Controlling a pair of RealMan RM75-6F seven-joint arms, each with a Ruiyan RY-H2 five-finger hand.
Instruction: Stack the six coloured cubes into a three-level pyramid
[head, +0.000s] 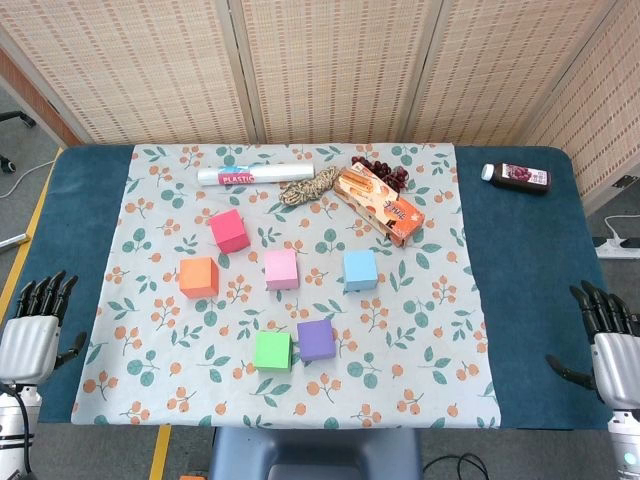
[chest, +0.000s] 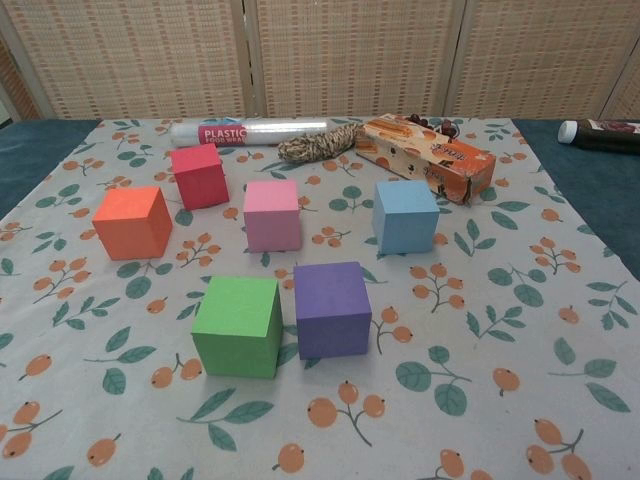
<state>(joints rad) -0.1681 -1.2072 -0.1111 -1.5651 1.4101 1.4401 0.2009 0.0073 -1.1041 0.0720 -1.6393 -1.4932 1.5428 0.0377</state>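
Six cubes lie apart on the floral cloth (head: 440, 330): red (head: 229, 230) (chest: 198, 176), orange (head: 199, 277) (chest: 133, 222), pink (head: 281, 269) (chest: 272, 215), light blue (head: 360, 270) (chest: 406, 216), green (head: 272, 351) (chest: 238, 326) and purple (head: 316, 340) (chest: 333, 309). Green and purple sit side by side nearest me, almost touching. My left hand (head: 34, 328) hangs off the table's left front corner, fingers apart, holding nothing. My right hand (head: 606, 340) is off the right front corner, likewise empty with fingers spread. Neither hand shows in the chest view.
Along the back of the cloth lie a plastic-wrap roll (head: 255, 175) (chest: 240, 132), a twine bundle (head: 310, 187) (chest: 317, 144), an orange snack box (head: 380, 204) (chest: 426, 157) and dark red fruit (head: 383, 171). A dark bottle (head: 517, 177) (chest: 603, 134) lies at the back right.
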